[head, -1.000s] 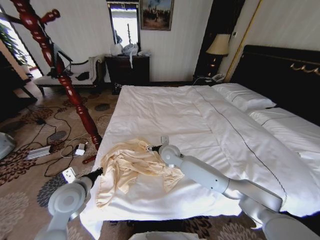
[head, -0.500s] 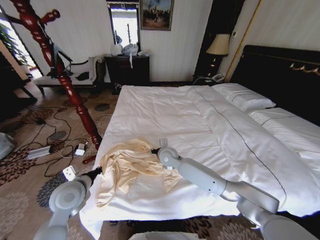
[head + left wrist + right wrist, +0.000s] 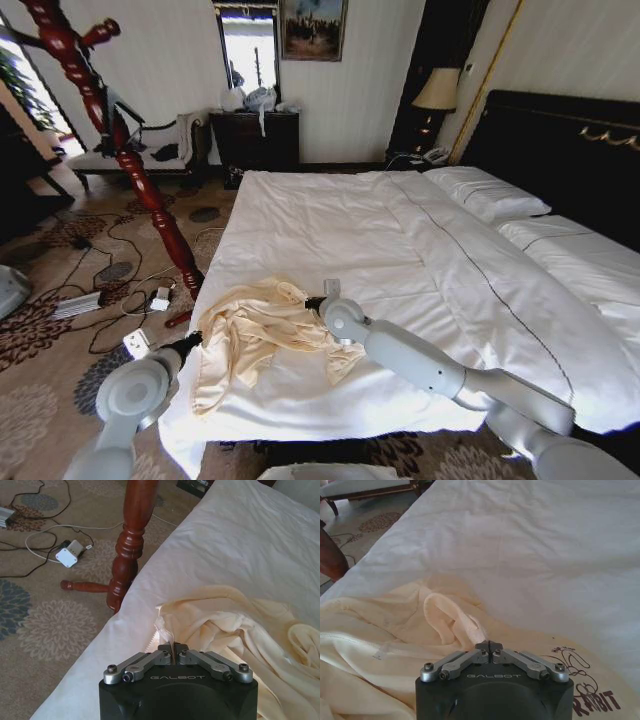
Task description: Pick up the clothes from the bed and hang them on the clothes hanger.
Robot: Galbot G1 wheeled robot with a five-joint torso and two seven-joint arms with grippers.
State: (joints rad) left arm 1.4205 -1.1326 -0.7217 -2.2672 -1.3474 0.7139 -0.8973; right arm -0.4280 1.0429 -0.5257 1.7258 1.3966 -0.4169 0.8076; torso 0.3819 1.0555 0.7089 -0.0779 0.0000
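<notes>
The clothes (image 3: 258, 335), a crumpled cream-yellow garment, lie on the near left corner of the bed (image 3: 330, 215). My left gripper (image 3: 194, 343) is at the garment's left edge by the side of the bed. In the left wrist view the left gripper (image 3: 173, 648) is shut on a thin fold of the clothes (image 3: 225, 625). My right gripper (image 3: 312, 301) sits at the garment's far right edge. In the right wrist view it (image 3: 490, 645) is shut on a raised loop of the clothes (image 3: 451, 617). The clothes hanger is the wooden coat stand beside the bed.
A red-brown wooden coat stand (image 3: 135, 170) leans beside the bed's left side, its foot (image 3: 122, 575) close to my left gripper. Cables and power adapters (image 3: 150, 298) litter the patterned carpet. Pillows (image 3: 490, 192) and a dark headboard (image 3: 570, 150) are far right.
My right gripper has crept slightly to the right along the garment's edge. The left gripper and the garment lie much as before.
</notes>
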